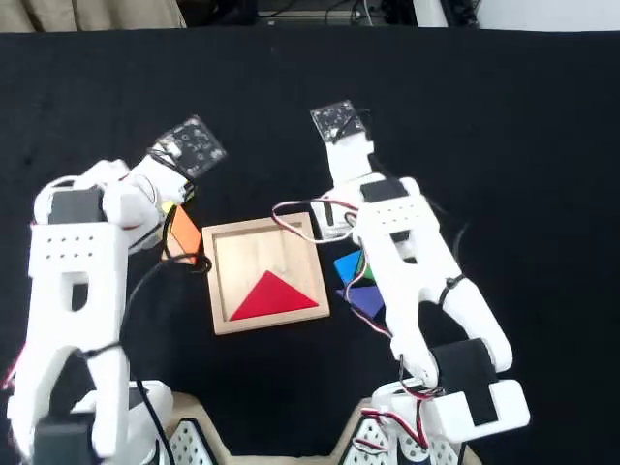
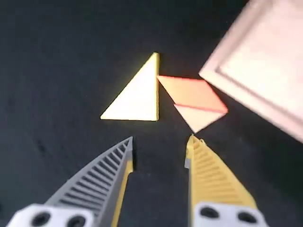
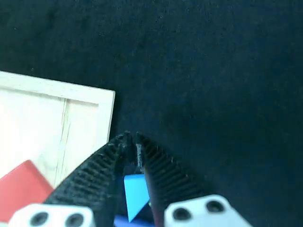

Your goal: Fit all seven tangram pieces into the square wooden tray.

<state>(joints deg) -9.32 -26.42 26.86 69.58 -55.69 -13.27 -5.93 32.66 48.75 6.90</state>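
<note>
Though both hang over black cloth (image 1: 484, 116), left hand (image 2: 161, 138) gapes, right hand (image 3: 132, 136) is closed.

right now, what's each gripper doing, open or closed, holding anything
Left gripper: open, holding nothing, near the yellow triangle.
Right gripper: shut, nothing seen between its tips.
</note>
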